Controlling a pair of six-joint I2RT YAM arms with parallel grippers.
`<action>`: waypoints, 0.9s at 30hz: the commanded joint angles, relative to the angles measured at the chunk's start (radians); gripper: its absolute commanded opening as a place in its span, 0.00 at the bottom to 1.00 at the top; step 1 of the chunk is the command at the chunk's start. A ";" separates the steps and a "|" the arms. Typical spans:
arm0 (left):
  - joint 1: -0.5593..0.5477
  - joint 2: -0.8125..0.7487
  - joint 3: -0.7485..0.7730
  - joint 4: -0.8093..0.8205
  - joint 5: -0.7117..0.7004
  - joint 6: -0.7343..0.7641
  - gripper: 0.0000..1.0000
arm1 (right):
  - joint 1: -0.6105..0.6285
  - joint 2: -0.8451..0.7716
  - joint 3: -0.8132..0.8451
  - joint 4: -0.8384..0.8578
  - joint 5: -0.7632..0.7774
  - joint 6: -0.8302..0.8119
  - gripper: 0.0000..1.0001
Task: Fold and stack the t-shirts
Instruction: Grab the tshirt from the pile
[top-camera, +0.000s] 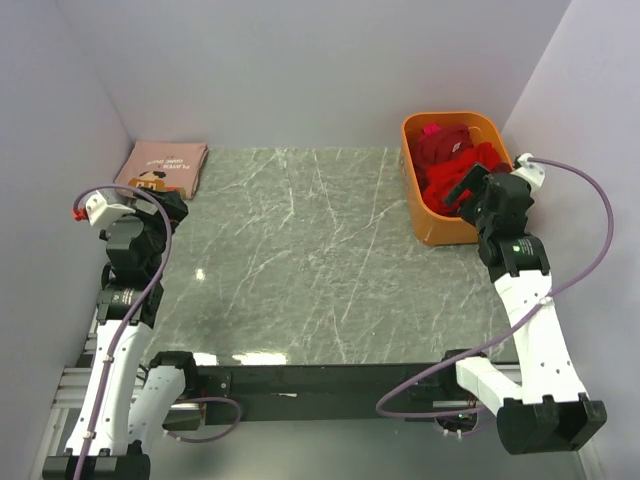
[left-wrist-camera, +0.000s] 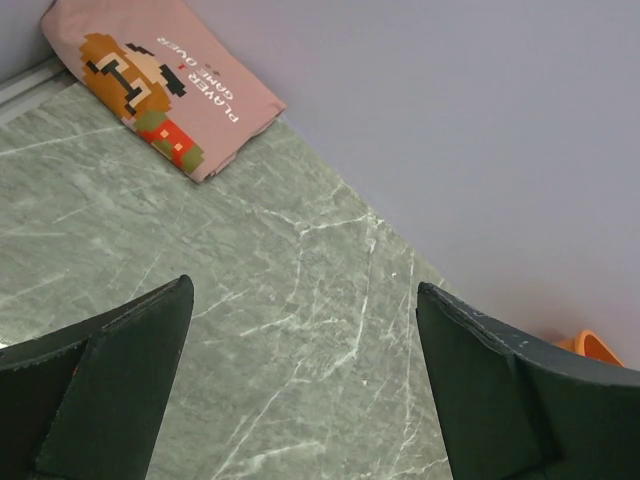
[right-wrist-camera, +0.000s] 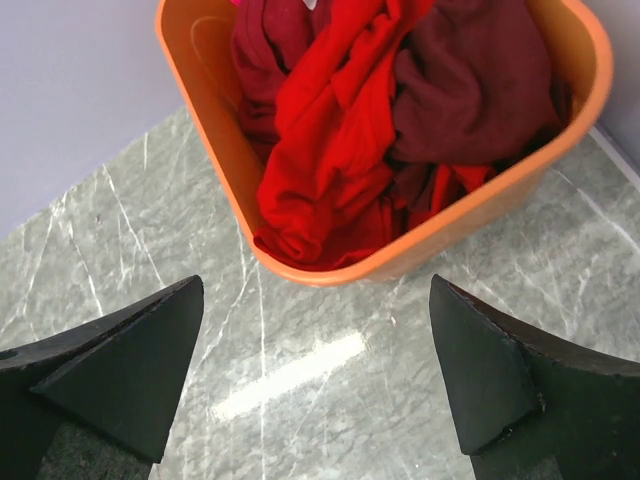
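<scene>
A folded dusty-pink t-shirt (top-camera: 163, 166) with a pixel cartoon print lies at the table's far left corner; it also shows in the left wrist view (left-wrist-camera: 165, 80). A bright red t-shirt (right-wrist-camera: 330, 150) and dark maroon t-shirts (right-wrist-camera: 475, 85) lie bunched in the orange tub (right-wrist-camera: 430, 245) at the far right. My left gripper (left-wrist-camera: 305, 375) is open and empty above the table, short of the pink shirt. My right gripper (right-wrist-camera: 315, 375) is open and empty, just in front of the tub's near rim.
The orange tub (top-camera: 421, 205) stands against the right wall at the back. The grey marble table (top-camera: 300, 260) is walled in at the left, back and right. A dark rail runs along its near edge between the arm bases.
</scene>
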 joint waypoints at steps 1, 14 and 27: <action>0.005 -0.013 -0.019 0.064 0.025 0.014 0.99 | -0.006 0.040 0.048 0.079 -0.021 -0.040 1.00; 0.005 0.017 -0.025 0.047 0.011 0.038 0.99 | -0.012 0.492 0.350 0.019 -0.089 0.007 0.92; 0.005 0.053 -0.022 0.032 -0.036 0.041 0.99 | -0.010 0.703 0.362 -0.059 -0.078 0.087 0.68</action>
